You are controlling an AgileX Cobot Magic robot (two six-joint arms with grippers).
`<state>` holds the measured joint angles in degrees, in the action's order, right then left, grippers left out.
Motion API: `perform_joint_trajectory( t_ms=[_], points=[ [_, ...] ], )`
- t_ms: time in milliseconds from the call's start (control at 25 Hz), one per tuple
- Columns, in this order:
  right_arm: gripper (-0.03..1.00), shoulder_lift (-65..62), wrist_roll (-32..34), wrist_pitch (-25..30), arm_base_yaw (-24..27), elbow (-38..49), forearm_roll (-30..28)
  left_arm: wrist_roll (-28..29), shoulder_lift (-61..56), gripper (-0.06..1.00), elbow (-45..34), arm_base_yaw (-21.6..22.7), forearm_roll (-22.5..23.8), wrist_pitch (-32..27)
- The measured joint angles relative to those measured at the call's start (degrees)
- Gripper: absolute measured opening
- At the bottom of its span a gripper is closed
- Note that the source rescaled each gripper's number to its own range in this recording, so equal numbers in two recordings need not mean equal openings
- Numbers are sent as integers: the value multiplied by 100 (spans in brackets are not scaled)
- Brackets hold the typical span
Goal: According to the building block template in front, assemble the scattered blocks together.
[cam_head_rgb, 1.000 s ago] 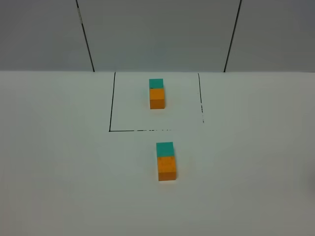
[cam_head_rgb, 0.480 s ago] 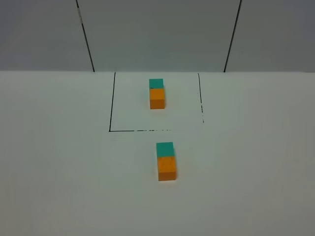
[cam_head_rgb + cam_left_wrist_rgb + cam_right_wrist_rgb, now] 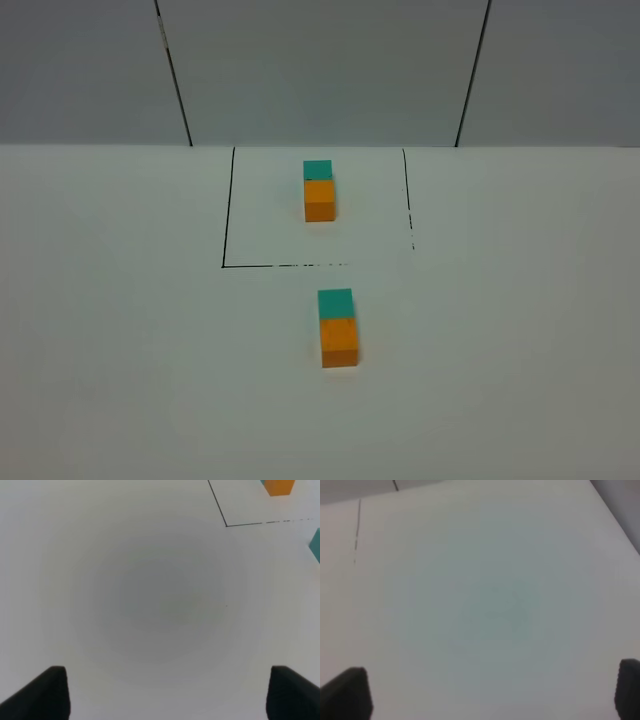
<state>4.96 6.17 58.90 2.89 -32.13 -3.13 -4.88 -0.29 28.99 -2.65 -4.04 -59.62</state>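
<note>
The template stands inside the black-lined rectangle [image 3: 222,210] at the back: a teal cube [image 3: 318,169] touching an orange cube [image 3: 320,200] in front of it. Nearer, outside the frame, the loose teal cube [image 3: 335,303] and loose orange cube [image 3: 339,342] sit joined in the same row, teal behind orange. Neither arm shows in the exterior high view. My left gripper [image 3: 167,692] is open over bare table; its view catches the template's orange cube [image 3: 280,487] and an edge of the loose teal cube [image 3: 315,544]. My right gripper [image 3: 492,692] is open over bare table.
The white table [image 3: 120,350] ends at a grey panelled wall [image 3: 320,70] at the back. In the right wrist view a black frame line [image 3: 357,525] and the table's edge [image 3: 615,515] show.
</note>
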Motion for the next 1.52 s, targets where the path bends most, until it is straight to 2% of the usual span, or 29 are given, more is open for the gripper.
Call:
perform_joint_trajectory(
  t_ms=[200, 680, 1080, 1520],
  points=[
    [91, -505, -326, -49, 0, 213, 230, 0, 0, 67, 0, 0, 0, 0],
    [79, -535, -448, 95, 2, 325, 513, 0, 0, 67, 0, 0, 0, 0],
    [78, -535, -429, 159, 324, 365, 520, 0, 0, 67, 0, 0, 0, 0],
    [78, -535, -429, 159, -112, 365, 526, 0, 0, 67, 0, 0, 0, 0]
  ],
)
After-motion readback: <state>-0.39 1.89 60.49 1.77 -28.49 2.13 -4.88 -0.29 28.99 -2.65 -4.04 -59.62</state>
